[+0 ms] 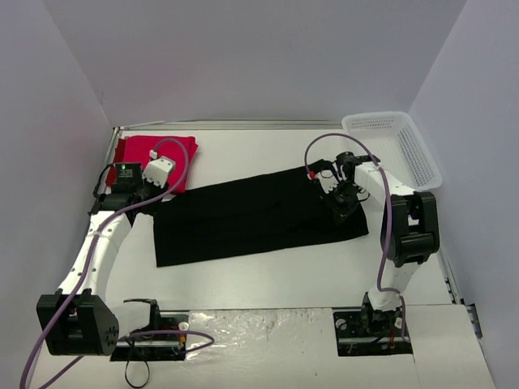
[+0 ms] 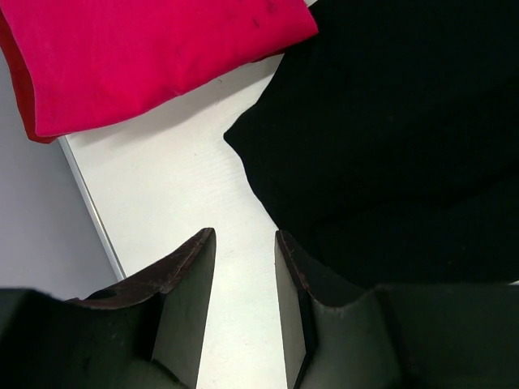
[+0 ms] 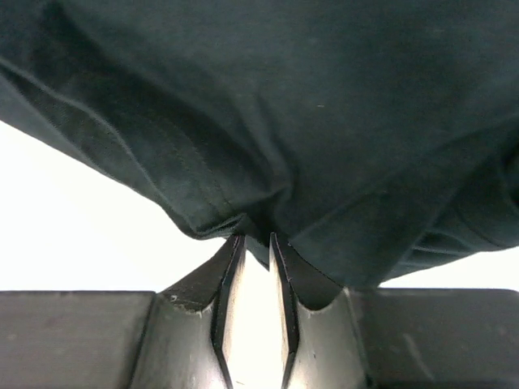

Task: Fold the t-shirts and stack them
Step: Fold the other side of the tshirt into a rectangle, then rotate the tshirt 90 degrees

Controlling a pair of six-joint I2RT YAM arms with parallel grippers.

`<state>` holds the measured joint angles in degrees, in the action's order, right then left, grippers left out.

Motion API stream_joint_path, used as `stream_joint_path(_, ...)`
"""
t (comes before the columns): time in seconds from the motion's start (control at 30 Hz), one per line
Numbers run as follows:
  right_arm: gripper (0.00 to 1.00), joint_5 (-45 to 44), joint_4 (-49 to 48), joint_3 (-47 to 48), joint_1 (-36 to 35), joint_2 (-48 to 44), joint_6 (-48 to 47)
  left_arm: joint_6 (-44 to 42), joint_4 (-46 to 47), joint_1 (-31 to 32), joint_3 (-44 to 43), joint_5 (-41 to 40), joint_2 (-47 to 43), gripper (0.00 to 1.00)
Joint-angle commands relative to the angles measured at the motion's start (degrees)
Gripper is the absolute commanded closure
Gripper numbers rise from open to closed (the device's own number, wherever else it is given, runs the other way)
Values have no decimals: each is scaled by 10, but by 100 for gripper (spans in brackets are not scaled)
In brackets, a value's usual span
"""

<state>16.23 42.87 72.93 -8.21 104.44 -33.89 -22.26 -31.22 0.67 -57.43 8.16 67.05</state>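
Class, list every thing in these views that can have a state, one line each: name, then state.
black t-shirt: folded into a long strip, lying flat, right end bunched.
red t-shirt: folded, at the far left corner.
basket: at the far right edge, apart from both shirts.
left gripper: open, holding nothing.
right gripper: open a crack, black cloth at its tips.

One camera is looking down from high behind the arms, and two are riding on the wrists.
The overhead one is taking in the whole table (image 1: 268,275). The left wrist camera is peering closely at the red shirt (image 2: 146,57) and a corner of the black shirt (image 2: 389,130). The right one is hovering even closer over the black shirt's edge. Both patches are showing from overhead too.
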Motion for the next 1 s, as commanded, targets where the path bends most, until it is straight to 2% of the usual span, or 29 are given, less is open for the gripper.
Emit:
stream_joint_path(0.0, 85, -34, 3, -2, 5, -33, 13, 2, -9, -3, -5, 10, -19, 66)
stream_joint_path(0.2, 78, -35, 5, 19, 6, -49, 22, 1, -9, -3, -3, 10, -20, 66)
stream_joint_path(0.23, 65, -34, 8, 22, 6, -55, 23, 2, -9, -3, -4, 10, -20, 66)
stream_joint_path(0.27, 58, -34, 9, 30, 6, -65, 23, 1, -10, -3, -4, 11, -20, 66)
stream_joint_path(0.33, 55, -32, 18, 37, 6, -77, 22, 0, -9, -3, -5, 10, -22, 66)
stream_joint_path(0.43, 27, -31, 29, 48, 6, -105, 22, 0, -9, -4, -5, 10, -23, 66)
stream_joint_path(0.5, 16, -33, 32, 50, 6, -119, 22, -1, -9, -4, -4, 9, -22, 66)
stream_joint_path(0.53, 5, -33, 34, 52, 6, -125, 23, 0, -9, -4, -4, 9, -22, 66)
stream_joint_path(0.57, 0, -32, 34, 55, 6, -136, 25, -1, -9, -4, -3, 9, -22, 66)
stream_joint_path(0.7, 0, -36, 45, 102, -7, -165, 46, -2, -9, -4, -3, 13, -25, 66)
stream_joint_path(0.8, 0, -36, 0, 151, -12, -218, 82, -2, -8, -4, -3, 17, -30, 65)
stream_joint_path(0.87, 0, -46, -112, 84, -10, -282, 154, -2, -4, -4, -1, 19, -32, 65)
stream_joint_path(0.9, 0, 1, -151, 52, -10, -310, 152, -2, -4, -4, 0, 19, -32, 65)
stream_joint_path(0.97, 0, 62, -153, -15, -12, -315, 90, -3, -4, -3, 0, 19, -33, 63)
